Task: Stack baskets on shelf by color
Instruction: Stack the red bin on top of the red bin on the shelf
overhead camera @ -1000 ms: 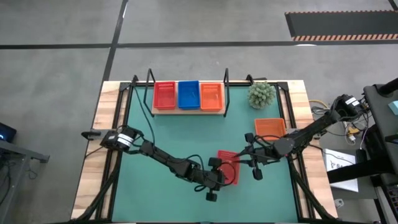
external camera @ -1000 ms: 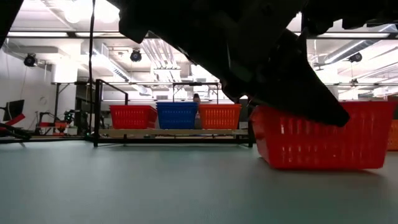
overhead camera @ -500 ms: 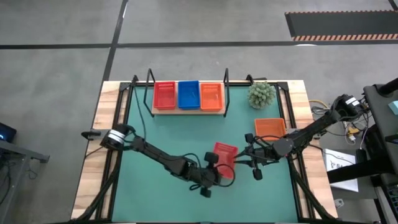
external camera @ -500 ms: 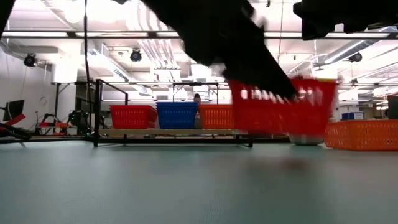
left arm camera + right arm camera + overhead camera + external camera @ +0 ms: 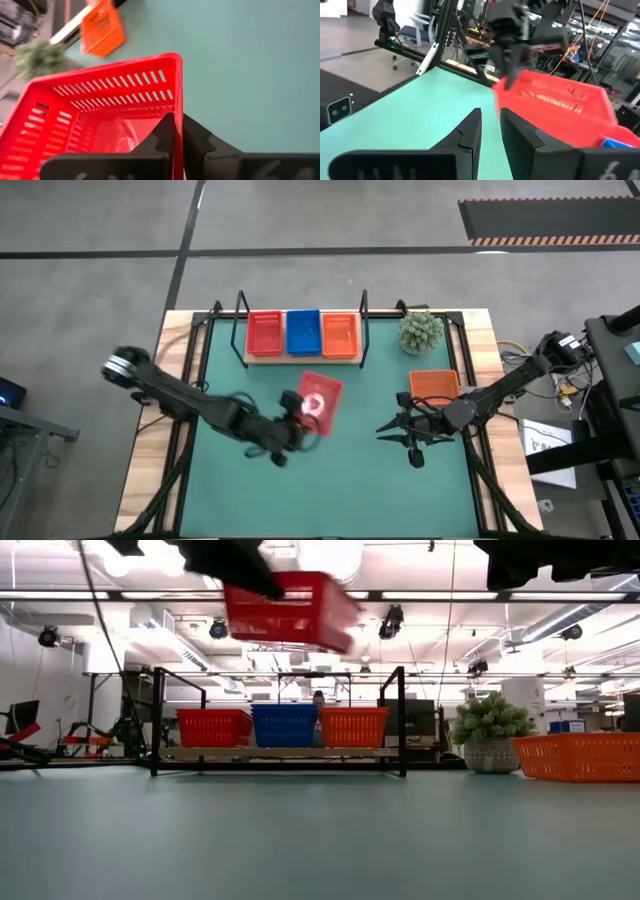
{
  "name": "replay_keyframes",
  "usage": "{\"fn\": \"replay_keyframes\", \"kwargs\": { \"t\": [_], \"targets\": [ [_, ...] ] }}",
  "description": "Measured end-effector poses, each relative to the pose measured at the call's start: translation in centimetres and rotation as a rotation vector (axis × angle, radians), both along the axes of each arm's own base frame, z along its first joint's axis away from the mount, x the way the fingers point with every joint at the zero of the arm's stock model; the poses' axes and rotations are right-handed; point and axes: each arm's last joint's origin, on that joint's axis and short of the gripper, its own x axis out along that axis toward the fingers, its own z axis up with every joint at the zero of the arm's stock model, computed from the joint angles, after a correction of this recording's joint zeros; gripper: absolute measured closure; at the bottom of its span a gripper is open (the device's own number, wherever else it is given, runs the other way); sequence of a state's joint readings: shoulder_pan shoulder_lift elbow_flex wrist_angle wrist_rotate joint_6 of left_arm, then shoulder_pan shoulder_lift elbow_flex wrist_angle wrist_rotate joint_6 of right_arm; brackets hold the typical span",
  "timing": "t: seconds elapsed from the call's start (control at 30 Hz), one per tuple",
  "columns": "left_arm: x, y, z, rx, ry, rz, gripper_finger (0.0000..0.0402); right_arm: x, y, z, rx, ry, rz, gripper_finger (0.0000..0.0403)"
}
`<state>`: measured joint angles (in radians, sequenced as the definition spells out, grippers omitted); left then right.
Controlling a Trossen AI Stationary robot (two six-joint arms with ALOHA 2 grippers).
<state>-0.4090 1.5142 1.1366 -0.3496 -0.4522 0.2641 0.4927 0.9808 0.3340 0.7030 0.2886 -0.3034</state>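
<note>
In the high view, the left claw point(image 5: 300, 418) sits a little left of the frame's centre, clamped on the rim of a red basket point(image 5: 320, 396) that it holds above the green desk point(image 5: 350, 480). The shelf point(image 5: 303, 357) lies in the upper middle of the frame, carrying a second red basket point(image 5: 264, 334), a blue basket point(image 5: 303, 332) and an orange basket point(image 5: 340, 335) side by side from left to right. A loose orange basket point(image 5: 434, 386) rests on the desk at right of centre, below a potted plant point(image 5: 421, 331). The right claw point(image 5: 392, 428) hangs just left of that loose basket, its fingers a narrow gap apart with nothing between them.

In the low view, the held red basket point(image 5: 288, 610) is tilted and well clear of the desk, at upper centre-left. The shelf point(image 5: 280, 753) with its three baskets stands in the middle distance; the plant point(image 5: 490, 732) and the loose orange basket point(image 5: 578, 756) are at the right edge.

In the left wrist view, the two dark fingers point(image 5: 162, 137) at bottom centre are closed on the red basket's wall point(image 5: 176, 95); the loose orange basket point(image 5: 101, 28) lies at upper left.

In the right wrist view, the right claw's fingers point(image 5: 470, 131) stand slightly apart at bottom centre, empty, with the held red basket point(image 5: 555, 100) at centre right, apart from them.
</note>
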Motion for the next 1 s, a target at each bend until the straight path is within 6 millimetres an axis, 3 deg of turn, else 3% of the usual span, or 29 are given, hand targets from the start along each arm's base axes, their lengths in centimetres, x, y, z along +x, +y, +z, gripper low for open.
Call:
{"fn": "replay_keyframes", "kwargs": {
  "t": [0.1, 0.27, 0.5, 0.63, 1.0],
  "targets": [
    [-3.0, 2.8, 0.7, 0.044, -0.022, 0.019, 0.0401, -0.1, -0.1, 0.2, -0.027, -0.015, -0.003, 0.034],
    [-7.0, 9.3, 1.8, 0.065, -0.085, 0.157, 0.0401, -0.2, -0.4, 0.7, -0.052, -0.049, -0.019, 0.034],
    [-10.9, 16.8, 1.3, -0.024, -0.079, 0.31, 0.0401, -0.2, -0.5, 0.8, -0.071, -0.056, -0.032, 0.034],
    [-11.4, 19.3, 0.7, -0.064, -0.057, 0.367, 0.0401, -0.2, -0.6, 0.8, -0.09, -0.057, -0.04, 0.034],
    [-11.1, 22.7, -1.4, 0.006, 0.083, 0.387, 0.0402, -0.2, -0.6, 0.6, -0.106, -0.046, -0.039, 0.034]
  ]
}}
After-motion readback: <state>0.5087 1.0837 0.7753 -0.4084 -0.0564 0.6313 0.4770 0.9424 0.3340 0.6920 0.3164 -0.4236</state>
